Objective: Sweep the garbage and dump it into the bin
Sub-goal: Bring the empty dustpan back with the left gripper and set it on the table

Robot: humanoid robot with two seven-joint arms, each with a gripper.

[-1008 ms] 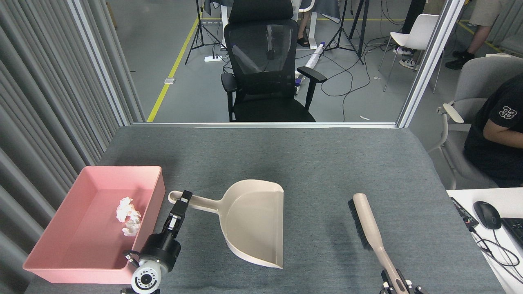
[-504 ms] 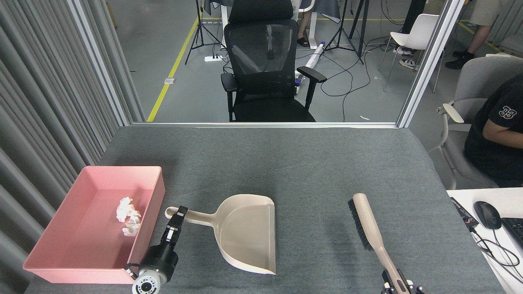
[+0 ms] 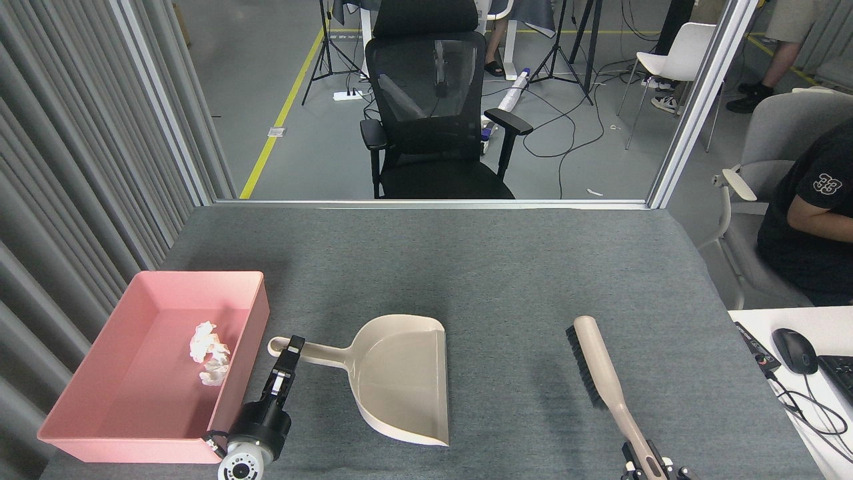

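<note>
Garbage [image 3: 209, 353] in the bin [image 3: 60, 413]; left gripper [image 3: 291, 347] just right, apart.

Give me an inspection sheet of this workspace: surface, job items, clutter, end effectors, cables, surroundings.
Surface: grey felt table, no loose scraps seen on it.
Job's things: tissue wads lie inside the pink bin at the left; beige dustpan looks empty; brush lies on the right.
Clutter: nothing seen on the table.
End effectors: left end effector shut on the dustpan's handle; right end effector at the brush handle's near end, mostly out of view, grip cannot be told.
Cables: black leads beside a mouse on the white desk; more cables on the floor.
Surroundings: black office chair behind the table, seated person at right.
</note>
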